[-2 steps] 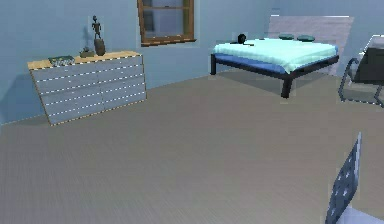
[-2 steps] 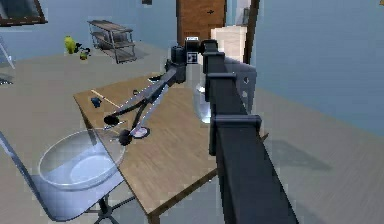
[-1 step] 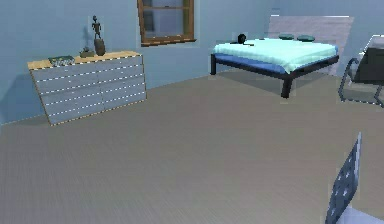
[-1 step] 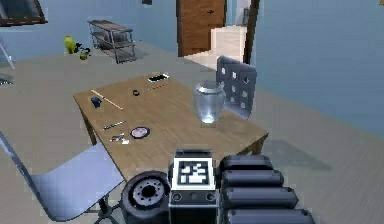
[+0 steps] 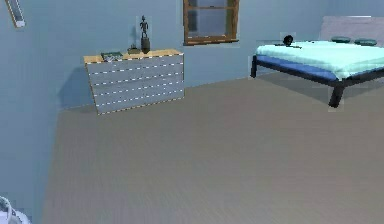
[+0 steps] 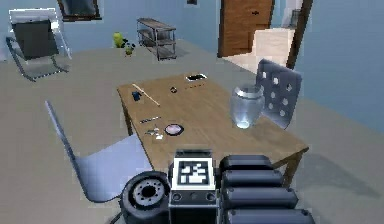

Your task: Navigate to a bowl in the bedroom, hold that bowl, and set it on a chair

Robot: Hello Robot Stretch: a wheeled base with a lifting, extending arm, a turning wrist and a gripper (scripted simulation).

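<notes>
On the light blue bed [image 5: 330, 58] at the forward view's right lies a small dark round thing [image 5: 288, 40], too small to name. In the arm side view a pale blue chair [image 6: 100, 165] stands at the near left side of a wooden table [image 6: 215, 125]. A grey chair with holes in its back [image 6: 277, 88] stands at the table's right. The arm's dark bar with a white marker [image 6: 193, 172] rises from the bottom edge. The gripper's dark body [image 6: 148, 196] sits left of the marker. Its far end is not clear, so I cannot tell whether it holds anything.
A grey dresser [image 5: 135, 82] with a dark statuette [image 5: 145, 35] stands against the far wall, beside a window [image 5: 211, 20]. Open floor lies between it and the bed. The table bears a glass jar [image 6: 247, 106] and small flat items. An armchair [image 6: 35, 45], wire shelf [image 6: 158, 35] and brown door [image 6: 245, 25] stand beyond.
</notes>
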